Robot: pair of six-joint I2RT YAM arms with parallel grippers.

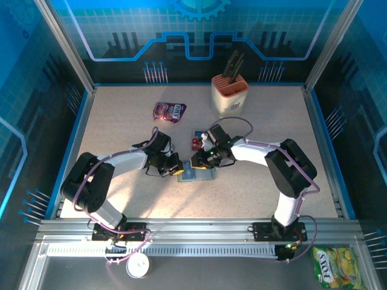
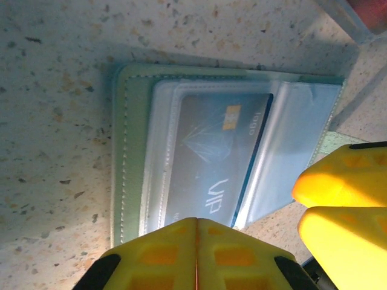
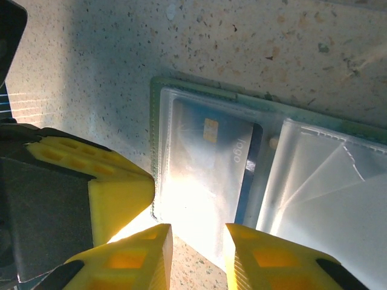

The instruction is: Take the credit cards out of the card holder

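The card holder (image 2: 130,157) is lying open in the middle of the surface (image 1: 121,127), the left tool (image 2: 196,228) pressing shut at the edge of the sleeved VIP card (image 2: 217,163), the right tool (image 3: 198,241) hovering slightly spread at the holder's rim, and pulling the card free, I'd guess, needs the holder pinned.

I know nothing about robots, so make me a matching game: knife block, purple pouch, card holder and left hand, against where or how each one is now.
1 knife block
2 purple pouch
3 card holder
4 left hand

a fingers shut together
b lying open in the middle of the table
c standing at the far edge
d lying flat, left of the block

Pairs: 1-c, 2-d, 3-b, 4-a
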